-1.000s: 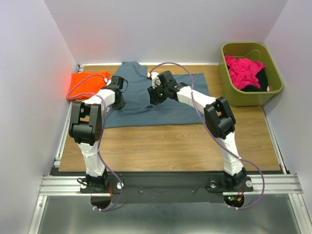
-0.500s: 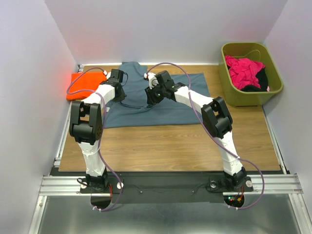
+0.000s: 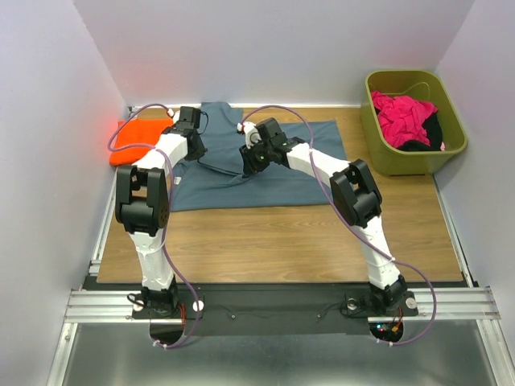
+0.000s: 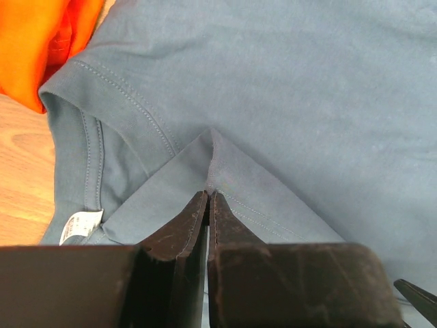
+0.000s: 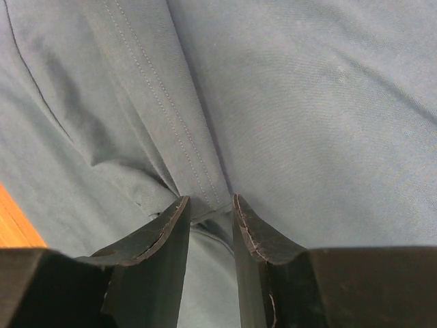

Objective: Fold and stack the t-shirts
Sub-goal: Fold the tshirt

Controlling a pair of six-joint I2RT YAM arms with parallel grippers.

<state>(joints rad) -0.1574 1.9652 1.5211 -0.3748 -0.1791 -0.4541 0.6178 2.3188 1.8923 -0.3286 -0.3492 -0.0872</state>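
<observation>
Both arms reached forward, elbows raised, wrists bent downward. The left gripper (image 4: 207, 195) had its jaws pressed together on a fold of the slate blue-grey t-shirt (image 4: 328, 102). On the right gripper (image 5: 209, 199) the jaws stood slightly apart, with a ridge of the same shirt between them.

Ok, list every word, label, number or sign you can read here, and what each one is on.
No text here can be read.
White sewn-in tag by the collar of the slate blue-grey t-shirt: printed, but too small and blurred to read.
Orange t-shirt and green bin: no print visible.
</observation>
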